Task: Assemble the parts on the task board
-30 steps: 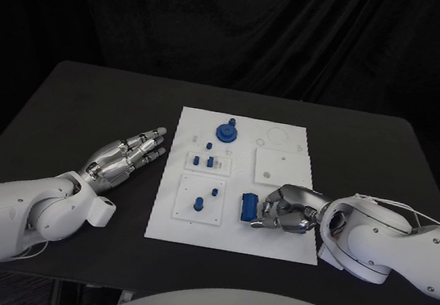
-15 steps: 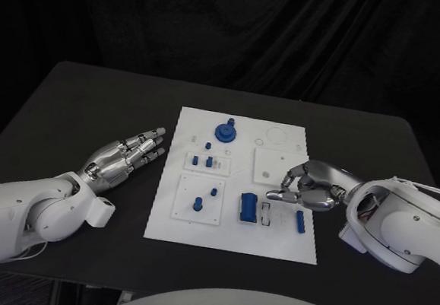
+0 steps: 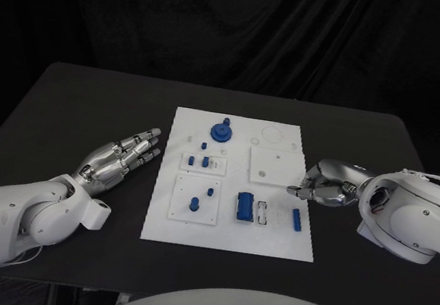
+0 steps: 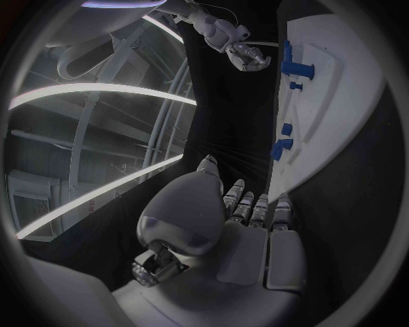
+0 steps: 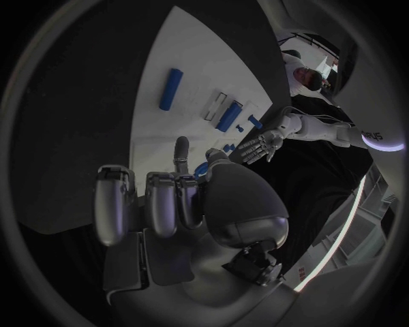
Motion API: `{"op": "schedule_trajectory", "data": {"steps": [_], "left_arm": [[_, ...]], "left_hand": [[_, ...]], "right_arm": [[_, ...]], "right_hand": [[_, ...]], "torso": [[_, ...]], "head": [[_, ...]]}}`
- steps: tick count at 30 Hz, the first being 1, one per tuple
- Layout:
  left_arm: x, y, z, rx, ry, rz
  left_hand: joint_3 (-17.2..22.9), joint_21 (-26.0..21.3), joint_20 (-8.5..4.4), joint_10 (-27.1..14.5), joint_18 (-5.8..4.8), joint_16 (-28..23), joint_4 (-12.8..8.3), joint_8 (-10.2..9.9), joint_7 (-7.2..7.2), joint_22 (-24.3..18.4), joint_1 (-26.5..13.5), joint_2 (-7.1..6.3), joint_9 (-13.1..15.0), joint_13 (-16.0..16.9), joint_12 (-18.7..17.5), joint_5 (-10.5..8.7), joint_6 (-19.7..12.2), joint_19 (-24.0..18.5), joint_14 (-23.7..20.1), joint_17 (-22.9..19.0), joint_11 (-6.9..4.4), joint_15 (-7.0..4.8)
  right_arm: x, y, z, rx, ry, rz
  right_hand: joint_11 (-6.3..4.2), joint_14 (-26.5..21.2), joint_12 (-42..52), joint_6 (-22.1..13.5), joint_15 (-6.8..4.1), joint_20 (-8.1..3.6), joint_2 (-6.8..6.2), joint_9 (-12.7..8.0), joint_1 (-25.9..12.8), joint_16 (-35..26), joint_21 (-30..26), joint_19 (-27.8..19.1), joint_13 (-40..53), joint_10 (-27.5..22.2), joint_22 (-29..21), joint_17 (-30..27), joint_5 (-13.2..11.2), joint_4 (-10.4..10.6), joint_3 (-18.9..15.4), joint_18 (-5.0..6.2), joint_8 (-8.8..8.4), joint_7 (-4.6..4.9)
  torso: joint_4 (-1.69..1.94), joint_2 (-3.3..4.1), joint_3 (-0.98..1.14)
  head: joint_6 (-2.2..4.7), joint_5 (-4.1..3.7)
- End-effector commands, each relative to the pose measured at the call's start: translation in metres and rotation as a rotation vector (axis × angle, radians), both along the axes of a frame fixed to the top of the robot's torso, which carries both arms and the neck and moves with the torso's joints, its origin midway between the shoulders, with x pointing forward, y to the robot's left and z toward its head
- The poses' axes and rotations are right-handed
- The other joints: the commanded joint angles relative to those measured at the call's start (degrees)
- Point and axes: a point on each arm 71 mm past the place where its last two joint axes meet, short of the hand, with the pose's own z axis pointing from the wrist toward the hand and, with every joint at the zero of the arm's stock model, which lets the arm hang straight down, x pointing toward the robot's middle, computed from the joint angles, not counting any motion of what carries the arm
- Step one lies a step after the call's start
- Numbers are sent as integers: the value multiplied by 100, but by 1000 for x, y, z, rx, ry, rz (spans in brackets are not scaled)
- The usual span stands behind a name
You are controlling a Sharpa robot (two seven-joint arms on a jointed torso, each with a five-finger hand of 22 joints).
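The white task board [image 3: 225, 234] lies mid-table. On it are a round blue knob [image 3: 223, 131] near the far edge, small blue pegs [image 3: 205, 163], a blue block [image 3: 245, 207] and a slim blue bar [image 3: 295, 221] lying near the right edge. My right hand [image 3: 326, 187] hovers at the board's right edge, fingers loosely bent, holding nothing. The right wrist view shows the right hand [image 5: 162, 197] with the bar [image 5: 171, 88] and block [image 5: 228, 116] lying beyond its fingers. My left hand [image 3: 120, 155] is held open with its fingers straight above the table, left of the board.
A raised white square plate [image 3: 275, 166] sits on the board just left of my right hand. Bare black table surrounds the board on all sides. In the left wrist view, the left hand [image 4: 247, 211] points along the board's [image 4: 341, 88] edge.
My right hand has moved from the board's near right part and drawn back to the right edge, leaving the slim blue bar lying there. The left hand has not moved.
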Motion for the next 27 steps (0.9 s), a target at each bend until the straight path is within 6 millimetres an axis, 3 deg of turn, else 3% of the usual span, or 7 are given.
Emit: {"op": "schedule_trajectory", "data": {"steps": [1, 3, 4, 6, 12, 21, 27], "left_arm": [[0, -1, 4, -38, -40, 7], [0, -1, 4, -38, -39, 6], [0, 0, 4, -37, -39, 6], [0, 0, 3, -37, -38, 6], [1, 1, 3, -35, -37, 8], [1, 2, 3, -33, -36, 8], [1, 1, 3, -33, -34, 7]], "left_hand": [[16, -19, 32, 7, 48, -21, 3, 29, -6, 6, 58, -22, 9, 2, 37, 40, 50, -7, -3, -5, 10, 39], [16, -19, 32, 7, 48, -21, 3, 29, -6, 6, 58, -22, 9, 2, 37, 40, 50, -7, -3, -5, 10, 39], [16, -19, 32, 7, 48, -21, 3, 29, -6, 6, 58, -22, 9, 2, 37, 40, 50, -7, -3, -5, 10, 39], [17, -19, 32, 4, 48, -21, 1, 29, -6, 5, 62, -22, 9, 0, 33, 44, 46, -8, -3, -5, 12, 39], [22, -19, 31, 5, 48, -21, -6, 29, -3, 5, 74, -21, 8, 0, 34, 62, 41, -7, -3, -5, 13, 38], [27, -19, 30, 4, 47, -21, -16, 30, -1, 5, 89, -23, 8, 0, 34, 82, 42, -7, -3, -5, 13, 38], [29, -19, 30, 3, 47, -21, -20, 30, -1, 5, 94, -24, 7, -1, 33, 86, 39, -7, -3, -5, 13, 38]], "right_arm": [[-3, -5, -6, -158, 10, 5], [-5, -5, -9, -172, 12, 7], [-6, -5, -11, -178, 14, 8], [-8, -4, -16, -184, 18, 10], [-12, -2, -24, -186, 28, 10], [-15, 1, -30, -183, 38, 13], [-17, 2, -35, -184, 48, 17]], "right_hand": [[-3, 513, 15, 39, 15, 11, -68, -8, 163, -20, 2, 319, 1506, 587, 1289, 965, 160, -65, 75, -13, -45, 4], [-3, 513, 15, 49, 13, 9, -97, -7, 201, -20, 1, 319, 1506, 587, 1288, 963, 130, -80, 93, -13, -54, 4], [2, 511, 15, 69, 16, 8, -103, -6, 173, -24, 2, 319, 1506, 587, 1289, 953, -18, -43, 89, -14, -62, 11], [9, 510, 15, 85, 20, 10, -96, -5, 119, -26, -1, 319, 1506, 587, 1288, 947, -215, 26, 83, -13, -80, 19], [18, 507, 15, 97, 27, 16, -107, 3, 88, -31, -16, 313, 1506, 587, 1282, 931, -473, 93, 77, -9, -113, 29], [22, 504, 15, 84, 32, 19, -125, 3, 102, -36, -23, 310, 1506, 587, 1280, 916, -558, 93, 76, -7, -136, 36], [39, 501, 15, 23, 43, 27, -127, -28, 117, -41, -34, 305, 1506, 587, 1276, 902, -597, 98, 82, -5, -205, 58]], "torso": [[2, 3, 0], [2, 4, -3], [-2, 5, -6], [-9, 14, 6], [0, 17, 22], [-17, 15, 10], [-2, 9, 10]], "head": [[-1, -44], [-1, -55], [-1, -54], [-1, -58], [-1, -77], [-1, -80], [-1, -102]]}}
